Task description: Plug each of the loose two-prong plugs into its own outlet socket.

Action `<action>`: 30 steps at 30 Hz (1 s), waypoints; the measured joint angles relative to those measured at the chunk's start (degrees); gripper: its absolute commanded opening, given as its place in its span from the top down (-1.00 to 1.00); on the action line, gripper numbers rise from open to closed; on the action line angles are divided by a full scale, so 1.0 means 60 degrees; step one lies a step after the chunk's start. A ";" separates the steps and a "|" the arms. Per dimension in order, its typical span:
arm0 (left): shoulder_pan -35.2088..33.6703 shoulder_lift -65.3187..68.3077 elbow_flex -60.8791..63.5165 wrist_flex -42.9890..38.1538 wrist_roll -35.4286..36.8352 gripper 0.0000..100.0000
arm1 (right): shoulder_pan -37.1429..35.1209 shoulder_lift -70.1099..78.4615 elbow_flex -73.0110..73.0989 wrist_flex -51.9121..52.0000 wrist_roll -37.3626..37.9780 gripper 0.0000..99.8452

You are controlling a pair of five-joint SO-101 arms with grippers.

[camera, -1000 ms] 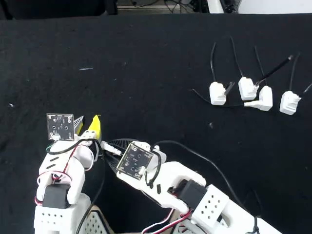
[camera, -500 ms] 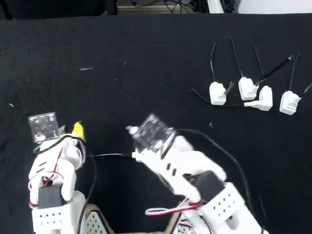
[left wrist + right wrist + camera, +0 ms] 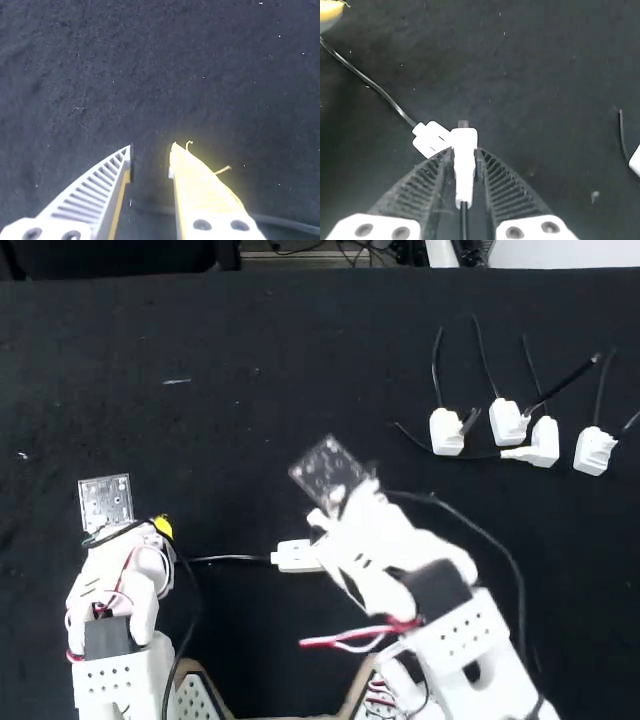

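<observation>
— How far along is it?

— Late, I'd say. The right gripper (image 3: 465, 151) pinches a white plug (image 3: 464, 136) between its fingers, and the plug's nose pokes out past the fingertips.

— And the socket?

— A white block (image 3: 431, 138) on a black cord (image 3: 375, 90) lies just beside the plug's nose, off to one side of the fingertips. The two touch or nearly touch, but side by side, not joined (I take the block for a socket, though its face is too small to be sure).

— The other arm?

— The left gripper (image 3: 150, 147) hangs over the bare table (image 3: 150, 60) with its fingers spread and nothing between them.

— So what's left?

— Only the held plug, by my reckoning. Four joined pairs lie well apart from both sets of fingers — already done, as they lie.
</observation>
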 measured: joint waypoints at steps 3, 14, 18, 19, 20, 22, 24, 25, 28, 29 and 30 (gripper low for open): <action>0.0000 0.0000 0.0000 -0.0088 -0.0015 0.73 | 0.0000 0.1451 -0.1436 0.0747 -0.0498 0.98; 0.0000 0.0000 0.0029 -0.0117 -0.0059 0.73 | 0.0000 0.7223 -0.5040 0.2227 -0.4059 0.98; 0.0000 0.0000 0.0029 -0.0117 -0.0059 0.73 | 0.0000 0.8527 -0.5744 0.2784 -0.5084 0.98; 0.0000 0.0000 0.0029 -0.0117 -0.0059 0.73 | 0.0000 0.8777 -0.5919 0.3048 -0.5128 0.98; 0.0000 0.0000 0.0029 -0.0117 -0.0059 0.73 | 0.0000 0.9026 -0.6066 0.3341 -0.5158 0.98; 0.0000 0.0000 0.0029 -0.0117 -0.0059 0.73 | -0.0015 0.9568 -0.6388 0.3971 -0.5158 0.98; 0.0000 0.0000 0.0029 -0.0117 -0.0059 0.73 | -0.0190 1.0007 -0.6740 0.4454 -0.5158 0.98; 0.0000 0.0000 0.0029 -0.0117 -0.0059 0.73 | -0.0278 1.0154 -0.6872 0.4557 -0.5158 0.98; 0.0000 0.0000 0.0029 -0.0117 -0.0059 0.73 | -0.0322 1.0593 -0.7092 0.4615 -0.5158 0.98; 0.0000 0.0000 0.0029 -0.0117 -0.0059 0.73 | -0.0337 1.0740 -0.7121 0.4615 -0.5158 0.98; 0.0000 0.0000 0.0029 -0.0117 -0.0059 0.73 | -0.0366 1.0842 -0.7121 0.4615 -0.5158 0.98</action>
